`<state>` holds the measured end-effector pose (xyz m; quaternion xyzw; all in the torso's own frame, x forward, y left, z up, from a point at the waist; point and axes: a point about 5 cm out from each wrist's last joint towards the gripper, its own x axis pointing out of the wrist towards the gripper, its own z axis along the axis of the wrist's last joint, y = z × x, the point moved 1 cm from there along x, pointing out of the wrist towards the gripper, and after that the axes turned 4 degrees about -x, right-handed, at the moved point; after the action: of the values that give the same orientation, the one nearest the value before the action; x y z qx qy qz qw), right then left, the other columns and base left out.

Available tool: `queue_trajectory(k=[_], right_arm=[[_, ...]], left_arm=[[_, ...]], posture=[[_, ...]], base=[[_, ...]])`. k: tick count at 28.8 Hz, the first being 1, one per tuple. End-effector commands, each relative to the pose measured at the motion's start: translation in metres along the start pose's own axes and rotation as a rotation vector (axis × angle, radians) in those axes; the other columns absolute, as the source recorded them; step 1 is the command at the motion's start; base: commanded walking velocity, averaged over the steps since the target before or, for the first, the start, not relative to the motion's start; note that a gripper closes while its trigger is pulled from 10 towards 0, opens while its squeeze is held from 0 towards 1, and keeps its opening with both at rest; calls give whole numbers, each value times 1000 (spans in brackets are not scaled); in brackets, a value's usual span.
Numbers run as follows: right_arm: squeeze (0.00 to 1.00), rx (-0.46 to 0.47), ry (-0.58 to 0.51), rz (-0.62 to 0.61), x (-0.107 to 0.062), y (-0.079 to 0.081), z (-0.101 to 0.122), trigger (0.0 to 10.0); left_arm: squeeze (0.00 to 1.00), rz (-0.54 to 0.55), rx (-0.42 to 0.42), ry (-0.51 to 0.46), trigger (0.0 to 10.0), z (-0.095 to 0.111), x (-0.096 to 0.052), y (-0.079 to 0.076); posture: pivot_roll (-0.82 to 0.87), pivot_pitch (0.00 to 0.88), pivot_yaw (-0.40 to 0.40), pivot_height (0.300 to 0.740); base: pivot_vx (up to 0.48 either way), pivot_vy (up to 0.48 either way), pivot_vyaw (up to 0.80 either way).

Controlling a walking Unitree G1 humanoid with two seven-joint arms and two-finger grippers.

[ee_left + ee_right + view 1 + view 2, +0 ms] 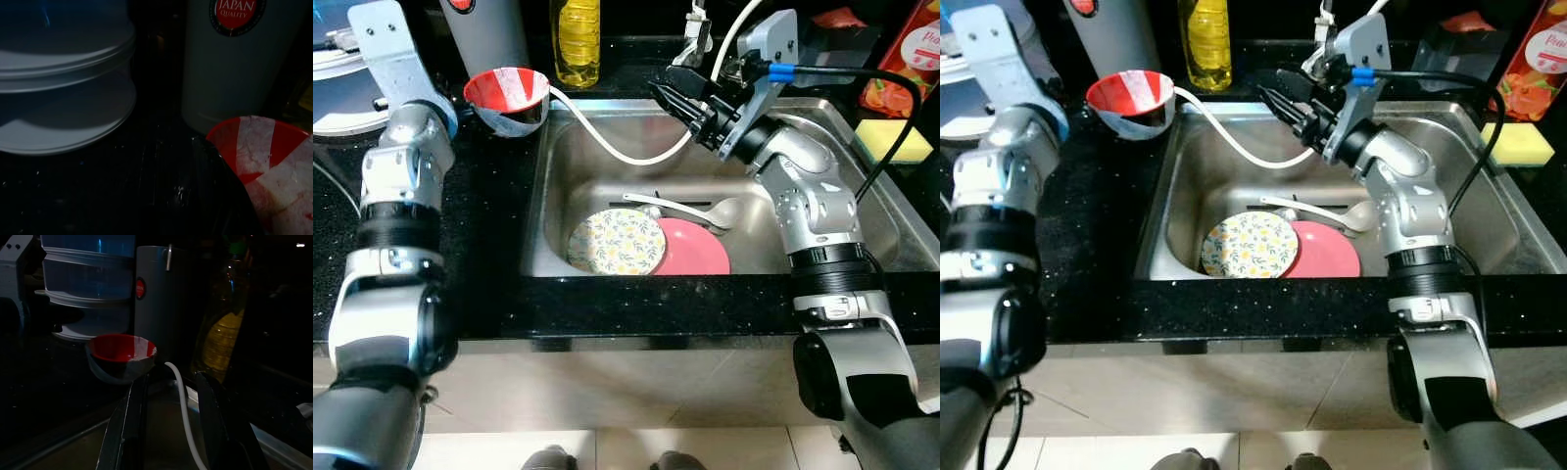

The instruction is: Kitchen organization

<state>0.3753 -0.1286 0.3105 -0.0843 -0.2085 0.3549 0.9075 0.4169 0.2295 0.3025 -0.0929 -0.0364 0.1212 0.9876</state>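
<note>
From the left eye view I have my right pincer [683, 106] hanging over the back of the sink [871, 211], its black fingers spread and holding nothing. They point toward the robot's left, at the red-and-white bowl [509, 96] sitting on the black bench [489, 215] at the sink's back left corner. So the bowl lies well to the left of that pincer, across the basin. A white hose [607, 147] runs between them. The left arm stands just beside the bowl and is plainly the nearer one. Down in the basin a floral plate [617, 242] overlaps a pink plate [695, 252], with a white ladle [690, 208] behind, its long handle lying roughly across the sink.

The right eye view gives the same layout. A yellow bottle [1205, 41] stands behind the sink and a yellow sponge [1516, 143] sits on the right side.

In the left wrist view I cannot tell how my left pincer stands. The bowl is close ahead, beside a grey canister [234, 58] whose red badge reads "JAPAN QUALITY", and a stack of clear tubs [63, 83].

The right wrist view looks along two parted fingers [122, 431] straight at the bowl, well apart from it.
</note>
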Motion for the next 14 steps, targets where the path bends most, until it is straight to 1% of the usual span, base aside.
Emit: queue_trajectory(k=[1,3,5,6,13,14], right_arm=[[0,-8,-2,-9,-2,-3,1,10000],[0,-11,-1,-13,-4,-3,2,10000],[0,-13,0,-16,-5,-4,2,10000],[0,-16,3,-22,-7,-5,2,10000],[0,-24,13,-40,-14,-7,3,10000],[0,-25,14,-43,-15,-8,3,10000]], left_arm=[[0,28,18,1,10000,-1,3,9],[0,12,-5,-1,10000,-2,6,8],[0,9,-1,-5,10000,-1,7,7],[1000,10,4,-9,10000,1,9,5],[1000,41,32,5,10000,1,13,4],[0,45,18,15,10000,0,13,5]], posture=[[5,62,22,740],[-2,64,25,740],[-2,64,25,740],[-14,70,32,740],[-43,81,51,740],[-43,81,51,740]], base=[[0,0,0],[0,0,0],[0,0,0],[0,0,0],[0,0,0],[0,0,0]])
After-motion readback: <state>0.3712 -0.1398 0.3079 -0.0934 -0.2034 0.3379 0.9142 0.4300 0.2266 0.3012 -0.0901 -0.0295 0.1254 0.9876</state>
